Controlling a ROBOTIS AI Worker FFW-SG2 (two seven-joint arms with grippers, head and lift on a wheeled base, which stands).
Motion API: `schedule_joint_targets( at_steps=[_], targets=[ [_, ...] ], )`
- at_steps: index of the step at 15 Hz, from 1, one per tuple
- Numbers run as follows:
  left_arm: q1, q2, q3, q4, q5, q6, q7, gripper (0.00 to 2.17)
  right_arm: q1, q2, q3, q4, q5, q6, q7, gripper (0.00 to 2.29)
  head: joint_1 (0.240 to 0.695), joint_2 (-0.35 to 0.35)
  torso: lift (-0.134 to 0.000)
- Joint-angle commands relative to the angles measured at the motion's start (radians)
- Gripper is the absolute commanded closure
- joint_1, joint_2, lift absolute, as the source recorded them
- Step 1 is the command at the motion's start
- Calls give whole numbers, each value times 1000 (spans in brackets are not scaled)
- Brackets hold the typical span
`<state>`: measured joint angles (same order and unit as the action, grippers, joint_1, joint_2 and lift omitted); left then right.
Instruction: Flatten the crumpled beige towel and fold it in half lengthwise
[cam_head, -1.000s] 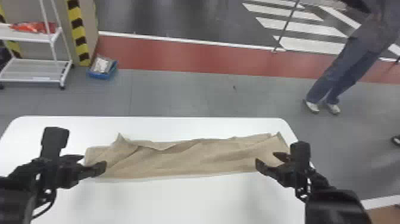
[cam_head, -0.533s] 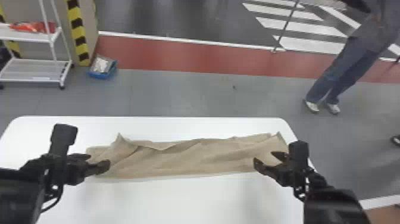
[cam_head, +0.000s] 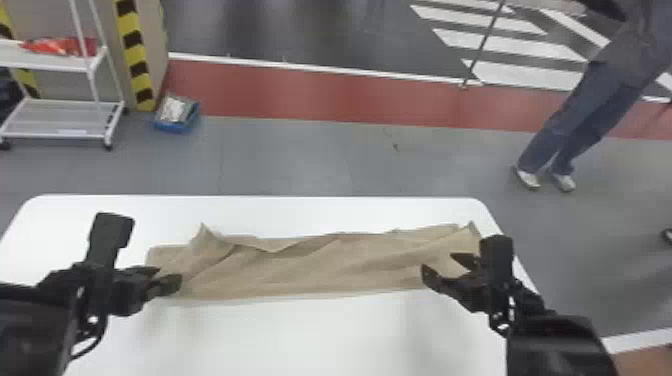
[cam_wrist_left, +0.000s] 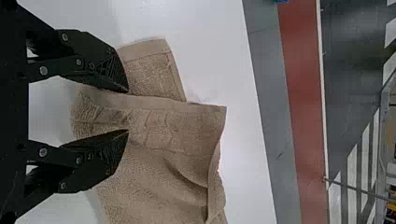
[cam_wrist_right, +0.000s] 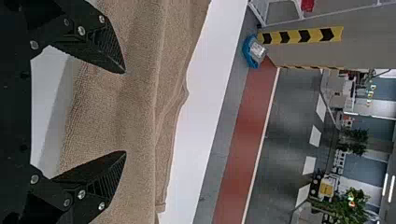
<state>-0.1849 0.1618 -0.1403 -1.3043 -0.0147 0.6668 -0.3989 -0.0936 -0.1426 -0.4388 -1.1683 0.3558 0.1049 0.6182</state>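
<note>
Across my desk (cam_head: 300, 340): the towel (cam_head: 300, 265) lies as a long, narrow strip from left to right, its near edge fairly straight, its far edge uneven.
Left claw (cam_wrist_left: 128, 110): fingers apart over the strip's left end, with nothing clamped; whether they touch the cloth, I cannot tell.
Right claw (cam_wrist_right: 125, 112): fingers spread wide over the right end, near the desk's right side, also holding nothing.
Fold: I take the lengthwise fold to be roughly made, since one layer shows beyond another along the far side; tidying seems the step in hand.
Upturned corner (cam_head: 204, 232): it pokes up on the far side, toward the left end, and slanting creases run from it into the cloth.
Loose flap (cam_wrist_left: 152, 70): it sticks out past the hem at the left end, so the layers don't line up there.
Next move: I'd pinch both ends, draw the strip taut, then lay the top layer level with the lower one. A shallow pinch could catch just one layer and skew the fold.
Floor beyond: a white cart (cam_head: 65, 62) and a blue box (cam_head: 175, 120) stand well apart from my work, blocking neither claw.
</note>
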Motion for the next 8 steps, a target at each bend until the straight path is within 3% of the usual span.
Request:
schedule_joint_targets(
  at_steps=[1,4,5,6,7,8],
  targets=[
    [10,1,10,-9,-1,-2,0,704,0,9,11,-5,0,2,0,313,695,-230,0],
    [30,-1,18,-32,2,-14,-1,704,-8,20,40,9,-3,-4,-11,340,695,-215,0],
    [30,-2,18,-32,5,-32,0,704,-11,20,54,24,-6,-10,-21,569,695,-205,0],
    [30,-2,18,-30,10,-42,0,704,-28,17,57,62,-6,-17,-21,1045,695,-200,0],
    [30,-4,13,-30,10,-48,2,704,-37,17,65,98,-1,-35,-21,1706,695,-197,0],
    [33,-4,8,-30,10,-54,5,707,-38,15,68,116,8,-44,-18,1959,695,-193,0]
  ],
)
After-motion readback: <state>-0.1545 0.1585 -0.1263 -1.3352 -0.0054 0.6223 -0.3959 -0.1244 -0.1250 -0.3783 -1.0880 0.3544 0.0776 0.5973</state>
